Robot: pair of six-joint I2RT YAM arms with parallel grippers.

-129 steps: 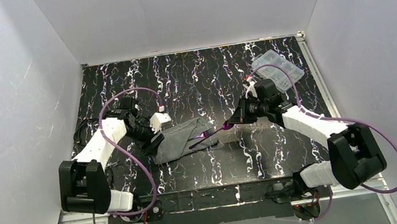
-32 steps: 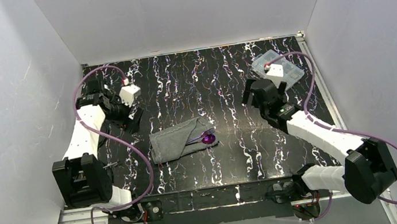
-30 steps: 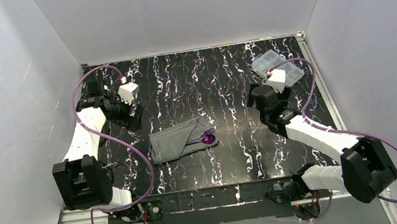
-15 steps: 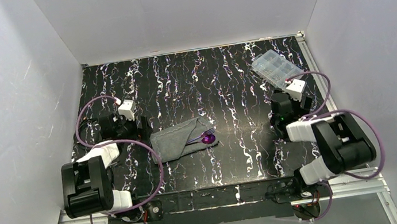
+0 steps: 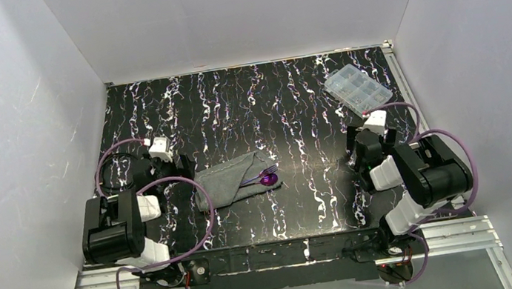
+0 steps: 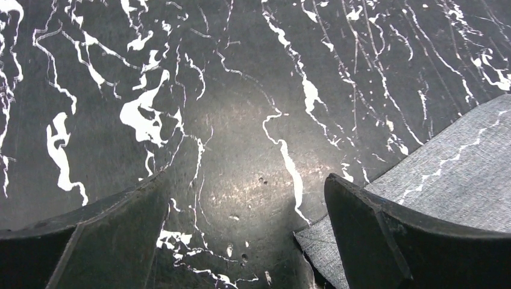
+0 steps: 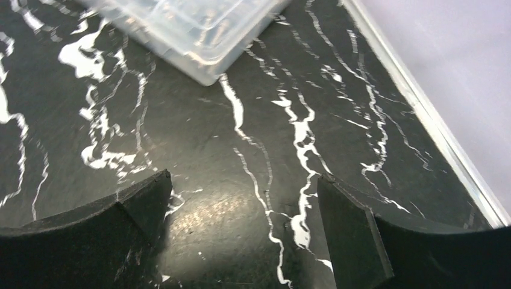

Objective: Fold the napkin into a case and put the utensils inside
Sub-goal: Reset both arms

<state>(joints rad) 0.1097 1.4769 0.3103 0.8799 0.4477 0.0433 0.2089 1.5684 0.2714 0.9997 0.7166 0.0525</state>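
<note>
The dark grey napkin lies folded as a narrow case at the middle of the table, slanting up to the right. The purple utensils poke out of its right end, a spoon bowl and fork tines showing. My left gripper rests low just left of the case, open and empty. In the left wrist view its fingertips stand wide over bare table, with the napkin's corner behind the right finger. My right gripper sits at the right side, open and empty, far from the napkin.
A clear plastic compartment box lies at the back right, and its near edge shows ahead of the right fingers. The table's metal rail and the white wall run close on the right. Both arms are folded back near their bases.
Both arms have drawn back toward their bases and sunk low to the table. The napkin case and the fork have not moved, but the spoon now lies in the case. Both grippers opened wide.
</note>
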